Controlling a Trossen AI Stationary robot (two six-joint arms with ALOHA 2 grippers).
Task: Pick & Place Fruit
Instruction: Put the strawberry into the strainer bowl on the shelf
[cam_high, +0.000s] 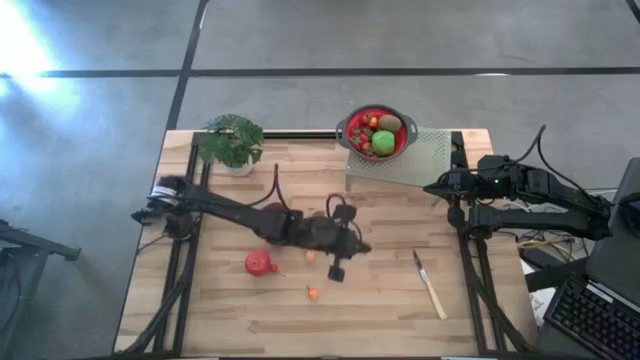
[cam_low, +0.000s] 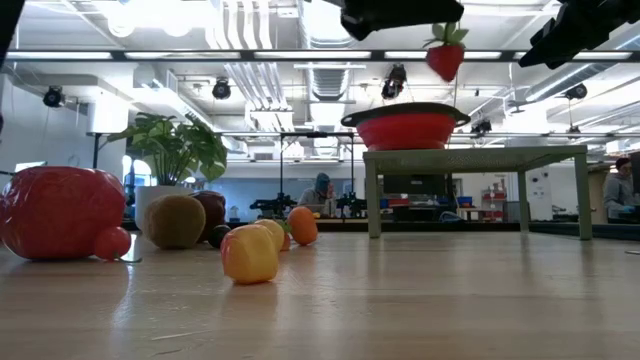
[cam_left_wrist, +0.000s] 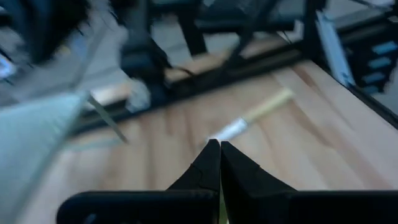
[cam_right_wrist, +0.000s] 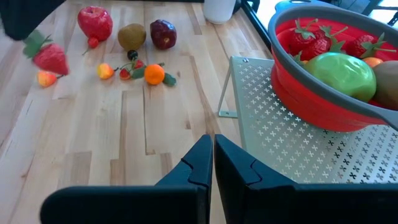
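My left gripper (cam_high: 350, 250) is over the middle of the table, shut on a red toy strawberry (cam_low: 446, 60), which also shows in the right wrist view (cam_right_wrist: 51, 59). Loose fruit lies on the wood: a big magenta-red one (cam_high: 260, 263), a kiwi (cam_right_wrist: 132, 36), a dark red one (cam_right_wrist: 163, 33), an orange one (cam_right_wrist: 154, 74) and small pieces (cam_high: 313, 293). A red bowl (cam_high: 378, 132) with a green apple (cam_right_wrist: 339, 74) and strawberries (cam_right_wrist: 311, 37) stands on a pale green perforated stand (cam_high: 415, 160). My right gripper (cam_right_wrist: 211, 146) waits shut beside the stand. My left gripper holds the strawberry by its green leafy top (cam_low: 447, 34), pinched between the shut fingers. The berry hangs below the fingers, tip down, lifted well clear of the table. Its own wrist view (cam_left_wrist: 219, 146) does not show the fruit.
A pale-handled knife (cam_high: 430, 285) lies on the near right part of the table. A potted plant (cam_high: 232, 140) stands at the far left corner. Bare wood stretches between the loose fruit and the stand. People show in the room behind.
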